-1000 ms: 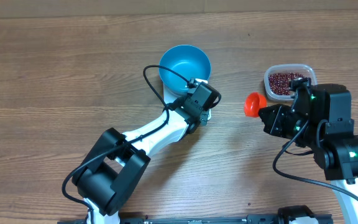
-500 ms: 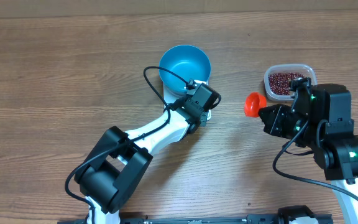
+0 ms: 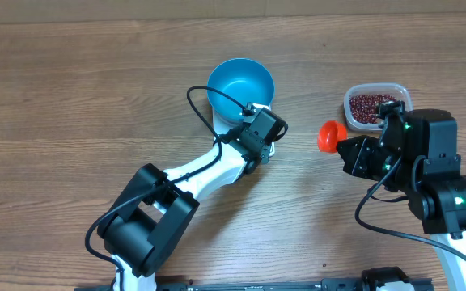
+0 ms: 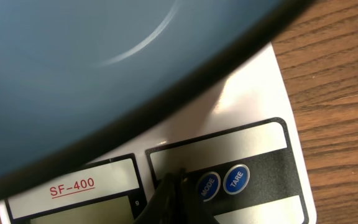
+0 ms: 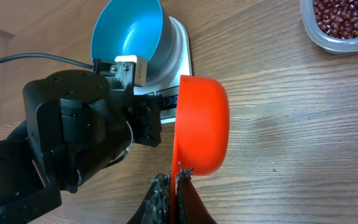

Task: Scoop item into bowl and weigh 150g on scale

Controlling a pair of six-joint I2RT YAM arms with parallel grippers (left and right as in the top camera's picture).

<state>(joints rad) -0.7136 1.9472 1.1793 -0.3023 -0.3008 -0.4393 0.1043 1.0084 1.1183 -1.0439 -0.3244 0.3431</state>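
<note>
The blue bowl stands empty on the white scale, which also shows in the right wrist view. My left gripper is shut and holds nothing; its tips rest on the scale's dark panel just left of the MODE button. The beans fill a clear tub at the right. My right gripper is shut on the handle of an orange scoop, which hangs empty and on its side above the wood between scale and tub. From overhead the scoop lies left of the tub.
The clear tub sits at the right rear of the wooden table. My left arm stretches from the front edge up to the scale, with a black cable looping over the bowl's rim.
</note>
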